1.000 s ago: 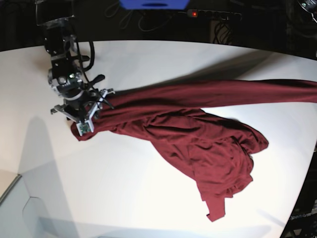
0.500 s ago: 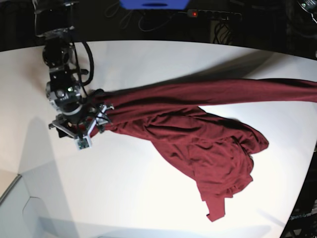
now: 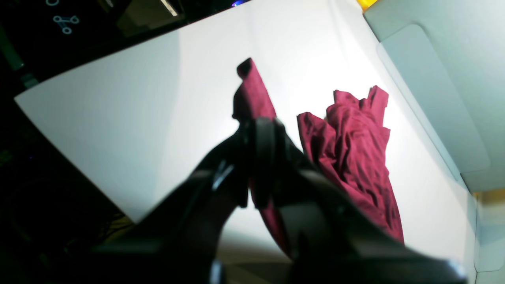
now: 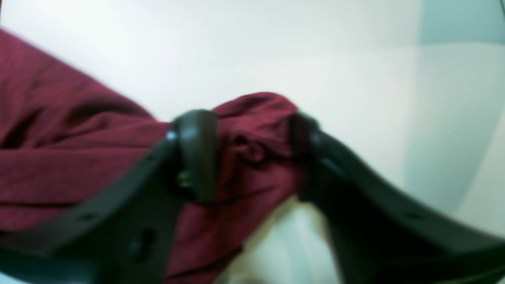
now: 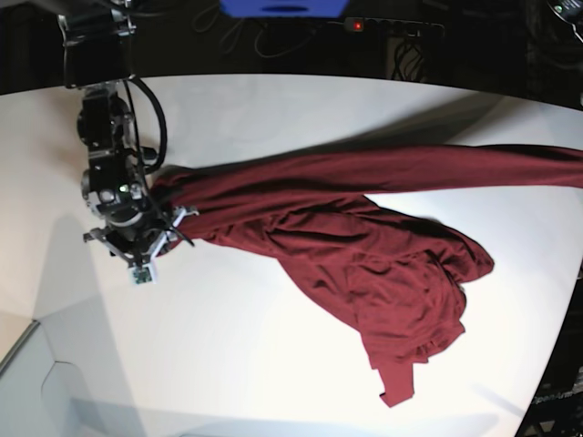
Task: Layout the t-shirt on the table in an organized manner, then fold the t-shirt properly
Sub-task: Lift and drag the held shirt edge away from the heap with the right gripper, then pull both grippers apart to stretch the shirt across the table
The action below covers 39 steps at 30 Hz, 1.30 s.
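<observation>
So the shirt [image 5: 364, 246] is sprawled across the white tabletop [image 5: 273, 118], bunched in the middle with one sleeve stretched off the base view's right edge. The left gripper [image 3: 258, 157] has its fingers pinched tight on that sleeve. The right gripper [image 4: 252, 154] sits at the shirt's other end, fingers apart with cloth bunched between them; can't tell if it's really gripping.

Robotics lab: white table [image 5: 301, 109], power strip [image 5: 393, 27] and cables behind.
</observation>
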Each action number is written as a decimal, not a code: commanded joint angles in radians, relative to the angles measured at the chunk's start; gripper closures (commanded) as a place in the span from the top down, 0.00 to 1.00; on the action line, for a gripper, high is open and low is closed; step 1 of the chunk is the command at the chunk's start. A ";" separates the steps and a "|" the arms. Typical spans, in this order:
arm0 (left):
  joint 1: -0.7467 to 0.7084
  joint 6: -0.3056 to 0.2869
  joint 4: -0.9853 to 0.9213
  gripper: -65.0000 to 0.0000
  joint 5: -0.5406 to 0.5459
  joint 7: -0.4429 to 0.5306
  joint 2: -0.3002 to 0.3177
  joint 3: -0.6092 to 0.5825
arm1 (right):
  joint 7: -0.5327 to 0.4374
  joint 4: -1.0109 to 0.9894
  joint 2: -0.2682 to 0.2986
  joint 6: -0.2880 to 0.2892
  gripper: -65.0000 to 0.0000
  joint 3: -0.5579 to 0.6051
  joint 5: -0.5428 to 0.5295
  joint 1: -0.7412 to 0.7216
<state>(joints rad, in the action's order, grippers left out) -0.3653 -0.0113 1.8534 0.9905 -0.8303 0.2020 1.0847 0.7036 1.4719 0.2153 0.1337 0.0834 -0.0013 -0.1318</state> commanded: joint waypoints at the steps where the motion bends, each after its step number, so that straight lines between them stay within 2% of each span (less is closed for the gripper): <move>1: -0.001 0.006 0.019 0.00 0.031 0.021 0.018 0.007 | -0.020 0.017 0.006 -0.004 0.27 -0.012 0.002 -0.016; 5: -0.001 0.006 0.019 0.00 0.031 0.021 0.018 0.007 | -0.020 0.023 0.009 -0.004 0.02 -0.027 0.002 0.001; 6: -0.001 0.006 0.019 0.00 0.031 0.021 0.018 0.009 | -0.020 0.023 0.011 -0.004 0.00 -0.029 0.002 0.002; 12: 0.012 0.006 0.019 0.00 0.031 0.021 0.018 0.009 | -0.023 0.085 0.011 -0.003 0.00 -0.110 0.001 0.039; 17: 0.051 0.006 0.019 0.00 0.032 0.019 0.021 0.007 | -0.020 0.226 0.005 0.063 0.00 -0.152 0.001 0.053; 21: 0.102 0.006 0.019 0.00 0.029 0.019 0.030 -0.011 | -0.019 0.281 0.006 0.074 0.00 -0.159 0.001 0.044; 29: 0.306 0.006 0.007 0.00 0.012 0.019 0.092 -0.117 | -0.019 0.281 0.013 0.074 0.00 -0.158 0.001 -0.091; 35: 0.473 0.006 -0.045 0.00 -0.117 0.019 0.104 -0.219 | -0.019 0.283 0.029 0.074 0.00 -0.158 0.001 -0.202; 39: 0.569 0.006 -0.126 0.00 -0.141 0.029 0.170 -0.291 | -0.019 0.280 0.051 0.074 0.00 -0.158 0.001 -0.263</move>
<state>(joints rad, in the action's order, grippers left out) 0.1776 -0.0025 1.7161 0.8371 -0.8330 0.3466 0.7925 0.7116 1.7355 0.2497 0.2096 -0.0689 -0.0086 -0.3660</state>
